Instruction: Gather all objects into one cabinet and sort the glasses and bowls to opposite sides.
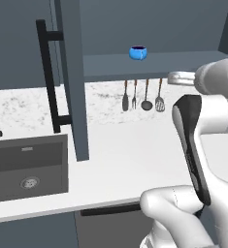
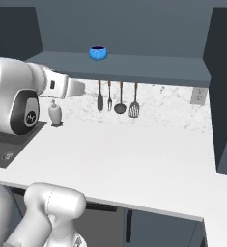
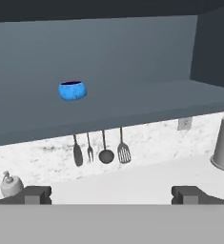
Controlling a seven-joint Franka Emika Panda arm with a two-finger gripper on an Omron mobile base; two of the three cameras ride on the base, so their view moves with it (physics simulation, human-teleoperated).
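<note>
Hand (image 3: 111,194) fingers wide apart, holding nothing; blue vessel (image 3: 72,90) on cabinet shelf (image 3: 147,102), no readable text

A kitchen: white counter (image 1: 125,160) with inset sink (image 1: 28,167), hanging utensils (image 1: 142,97), dark wall cabinet (image 2: 134,29), soap dispenser (image 2: 55,113).

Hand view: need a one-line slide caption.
Open gripper faces the open cabinet shelf holding one blue vessel, with utensils hanging below it.
</note>
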